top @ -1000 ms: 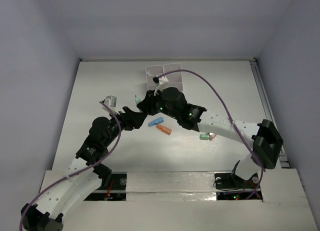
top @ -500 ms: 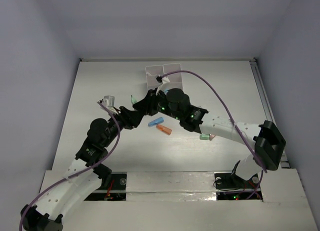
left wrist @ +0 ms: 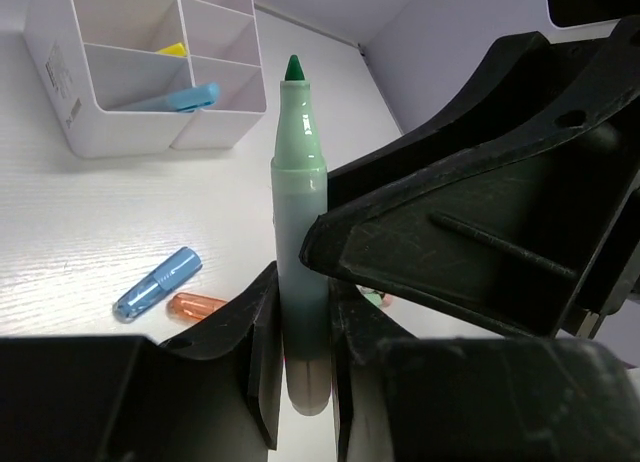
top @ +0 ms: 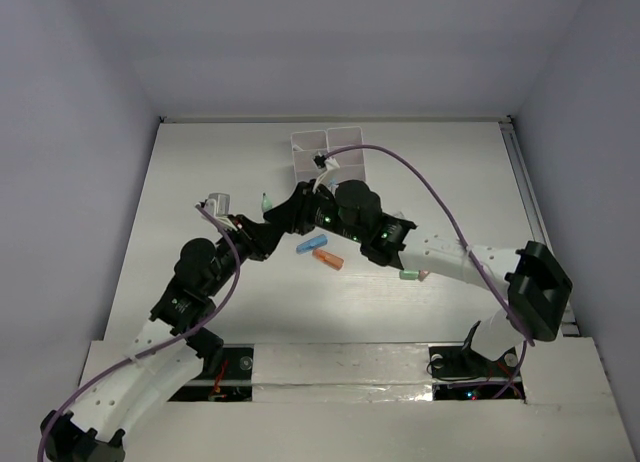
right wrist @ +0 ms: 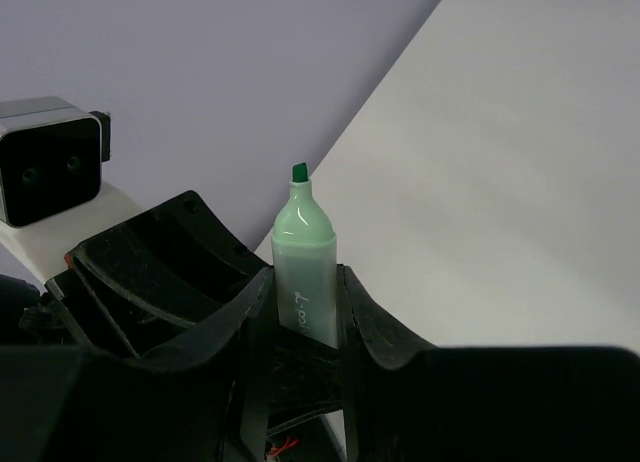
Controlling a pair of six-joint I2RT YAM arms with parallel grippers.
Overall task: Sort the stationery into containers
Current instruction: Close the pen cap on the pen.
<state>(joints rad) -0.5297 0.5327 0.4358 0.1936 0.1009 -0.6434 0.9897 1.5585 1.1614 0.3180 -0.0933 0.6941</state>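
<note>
White table, green marker tip

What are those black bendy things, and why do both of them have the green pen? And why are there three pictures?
Those are two robot arms with pinching claws for hands. One picture comes from a camera high above the white table. The other two come from little cameras on the arms' wrists, so you see each claw close up.

The left gripper and the right gripper are both pinching the same pale-green marker, which has its cap off, so it looks like one is passing it to the other.

On the table lie a blue marker cap and an orange marker cap side by side. Farther back is a white organizer with square pockets. One pocket holds a light blue pen, another something yellow.
</note>
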